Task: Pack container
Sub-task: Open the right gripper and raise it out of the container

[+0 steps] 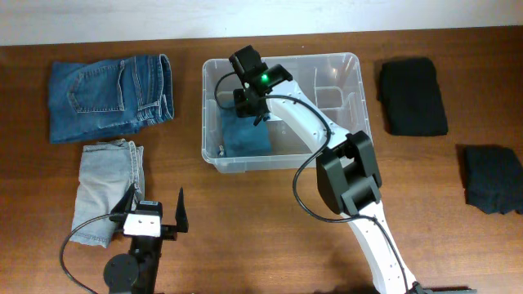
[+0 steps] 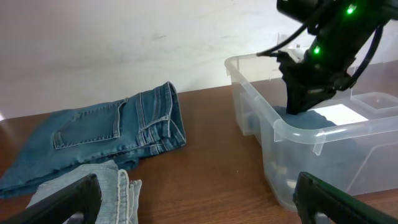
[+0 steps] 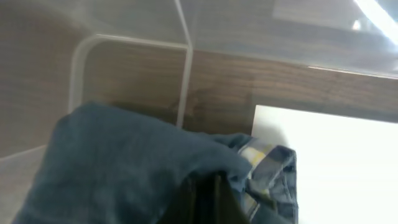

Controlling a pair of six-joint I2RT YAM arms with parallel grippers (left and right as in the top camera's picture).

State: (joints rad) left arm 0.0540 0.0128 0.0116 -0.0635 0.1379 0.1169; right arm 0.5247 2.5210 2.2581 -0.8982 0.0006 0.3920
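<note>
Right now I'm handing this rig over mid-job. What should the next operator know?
Left gripper: open, holding nothing, next to the light jeans.
Right gripper: inside the container, apparently shut on the dark blue garment at its left end.
Done: that one garment is in the container.
To do: the blue jeans and light jeans on the left, and the upper black garment and lower black garment on the right, all lie outside it.
</note>
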